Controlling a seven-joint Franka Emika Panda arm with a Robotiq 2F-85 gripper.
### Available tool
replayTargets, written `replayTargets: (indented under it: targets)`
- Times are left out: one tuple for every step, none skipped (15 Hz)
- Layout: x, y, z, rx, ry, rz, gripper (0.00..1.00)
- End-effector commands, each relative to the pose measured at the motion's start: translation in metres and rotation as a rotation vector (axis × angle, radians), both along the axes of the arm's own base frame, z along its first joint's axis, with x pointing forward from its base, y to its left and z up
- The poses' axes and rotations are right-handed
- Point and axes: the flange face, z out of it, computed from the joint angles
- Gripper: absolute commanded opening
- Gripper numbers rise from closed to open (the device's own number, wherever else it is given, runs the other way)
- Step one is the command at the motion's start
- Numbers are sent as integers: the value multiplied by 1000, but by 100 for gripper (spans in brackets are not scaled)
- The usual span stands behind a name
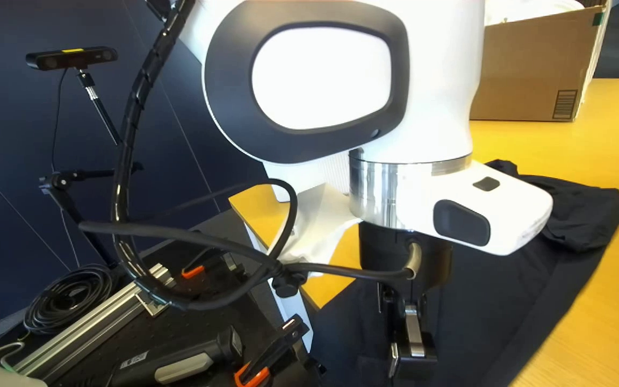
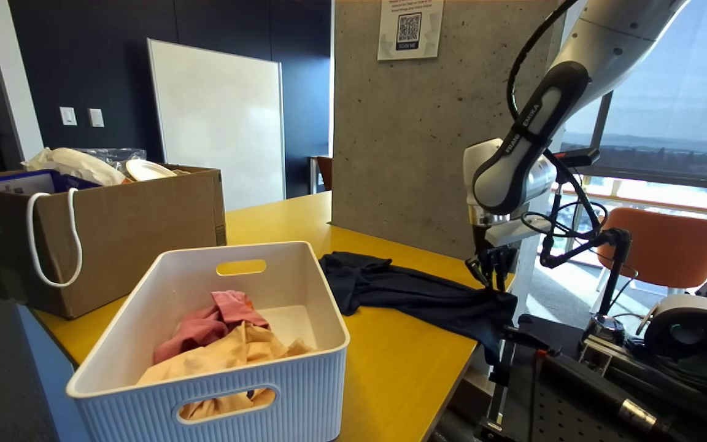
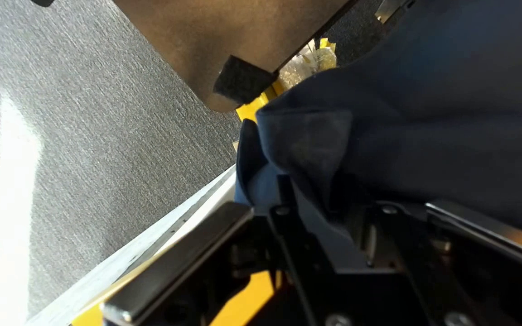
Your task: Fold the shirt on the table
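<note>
The dark navy shirt lies stretched along the yellow table, its far part bunched and its near end draped over the table edge. In another exterior view the shirt passes beneath the arm, with a crumpled part to the right. My gripper points down at the shirt's end by the table edge. Seen from the wrist, the gripper has its fingers parted, and a raised fold of the shirt shows at and between them. Dark cloth against dark fingers makes contact hard to see.
A white bin holding pink and peach cloth stands on the table near a cardboard box. A concrete pillar rises behind the shirt. Beside the table edge is a black cart carrying tools and cables.
</note>
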Motion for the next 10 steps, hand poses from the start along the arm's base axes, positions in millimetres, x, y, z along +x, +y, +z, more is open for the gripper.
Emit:
replayTargets:
  targets:
    - [7,1,11,-13,-16,-24,65]
    - [8,2,14,-20,-23,-22,71]
    - [10,6,19,-21,-34,-20,79]
    - [13,9,23,-21,-43,-17,86]
    - [17,13,24,-20,-50,-10,92]
    - [24,18,24,-17,-55,-3,99]
    - [30,25,23,-13,-63,9,100]
    - [38,34,18,-3,-68,21,100]
    - [43,41,15,3,-69,29,100]
    - [46,51,9,12,-65,40,100]
